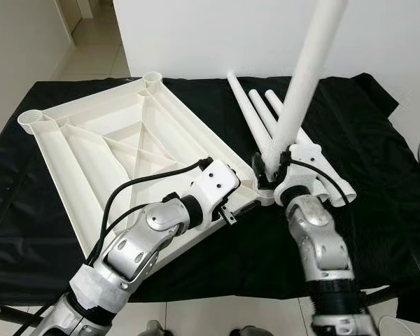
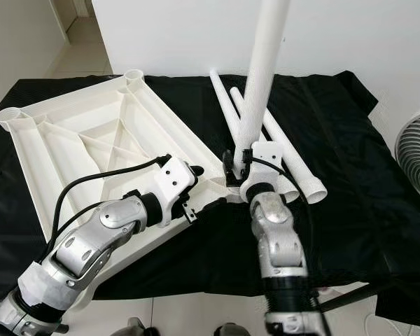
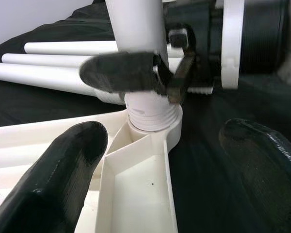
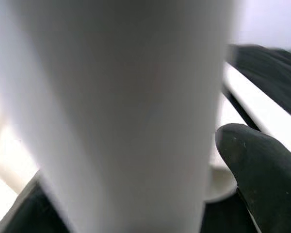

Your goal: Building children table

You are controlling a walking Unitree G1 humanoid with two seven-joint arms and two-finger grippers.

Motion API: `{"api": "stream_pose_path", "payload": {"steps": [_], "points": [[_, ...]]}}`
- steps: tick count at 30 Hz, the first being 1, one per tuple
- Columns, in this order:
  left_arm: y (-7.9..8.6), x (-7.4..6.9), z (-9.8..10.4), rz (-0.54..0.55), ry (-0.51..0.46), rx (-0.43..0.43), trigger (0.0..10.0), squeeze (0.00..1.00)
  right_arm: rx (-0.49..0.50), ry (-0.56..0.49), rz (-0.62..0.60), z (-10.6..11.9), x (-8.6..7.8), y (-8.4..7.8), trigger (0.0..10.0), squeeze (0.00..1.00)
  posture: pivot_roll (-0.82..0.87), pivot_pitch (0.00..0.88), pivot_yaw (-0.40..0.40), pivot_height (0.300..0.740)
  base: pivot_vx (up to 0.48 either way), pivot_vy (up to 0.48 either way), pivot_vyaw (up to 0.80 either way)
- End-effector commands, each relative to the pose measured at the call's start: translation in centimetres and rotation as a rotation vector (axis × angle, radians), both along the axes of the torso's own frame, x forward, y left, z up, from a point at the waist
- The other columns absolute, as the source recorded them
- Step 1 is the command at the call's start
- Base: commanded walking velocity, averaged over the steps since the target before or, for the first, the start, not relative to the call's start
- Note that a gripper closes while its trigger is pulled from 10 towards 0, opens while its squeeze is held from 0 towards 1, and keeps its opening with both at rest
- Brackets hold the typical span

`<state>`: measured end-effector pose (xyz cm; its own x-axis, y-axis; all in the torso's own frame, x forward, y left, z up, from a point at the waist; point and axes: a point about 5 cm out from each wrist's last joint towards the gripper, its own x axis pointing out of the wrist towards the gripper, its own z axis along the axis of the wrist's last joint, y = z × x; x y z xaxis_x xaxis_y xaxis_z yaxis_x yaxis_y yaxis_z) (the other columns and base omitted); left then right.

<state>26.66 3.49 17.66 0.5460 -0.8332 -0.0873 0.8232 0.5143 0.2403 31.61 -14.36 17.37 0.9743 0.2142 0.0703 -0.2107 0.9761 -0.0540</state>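
- Tabletop (image 1: 119, 143), white and ribbed, lies upside down on the black cloth (image 1: 378, 203), taking up the cloth's left half; round sockets show at its far corners.
- At the tabletop's near right corner, the corner socket (image 3: 153, 119) carries the upright leg (image 1: 304, 77), a white tube that stands tilted slightly and rises out of the top of the head views.
- In my left wrist view the leg's threaded end sits in that socket, with a few threads visible above the rim.
- My right gripper (image 1: 271, 175) is clamped around the upright leg low down, just above the socket; one black finger (image 4: 262, 165) presses against the tube in my right wrist view.
- My left gripper (image 1: 231, 210) rests at the tabletop's near right edge, just beside the socket. Its two fingers (image 3: 53, 179) are spread wide apart on either side of the corner rib and grip nothing.
- Three spare legs (image 1: 262, 115) lie on the cloth behind the upright one, side by side, running from the cloth's far edge toward its right side.
- A fan (image 2: 418, 157) stands off the cloth's right edge.
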Motion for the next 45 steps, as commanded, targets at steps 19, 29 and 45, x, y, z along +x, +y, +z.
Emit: {"api": "stream_pose_path", "payload": {"steps": [19, 29, 45], "points": [[-0.3, -0.2, 0.1, -0.083, 0.008, 0.014, 10.0, 0.00, -0.244, 0.036, 0.475, -1.0, 1.1, -0.8, 0.0, 0.00, -0.13, 0.046, 0.028, 0.740, 0.000, 0.000, 0.00], [-0.2, -0.2, 0.1, -0.078, 0.008, 0.012, 10.0, 0.00, -0.251, 0.045, 0.470, -1.2, 1.4, -1.7, 0.0, 0.00, -0.13, 0.046, 0.028, 0.740, 0.000, 0.000, 0.00], [-0.4, -0.2, 0.2, -0.091, 0.013, 0.011, 10.0, 0.00, -0.020, 0.091, 0.081, -1.6, 1.1, -0.8, 10.0, 0.00, -0.15, 0.061, 0.040, 0.740, 0.000, 0.000, 0.00]]}}
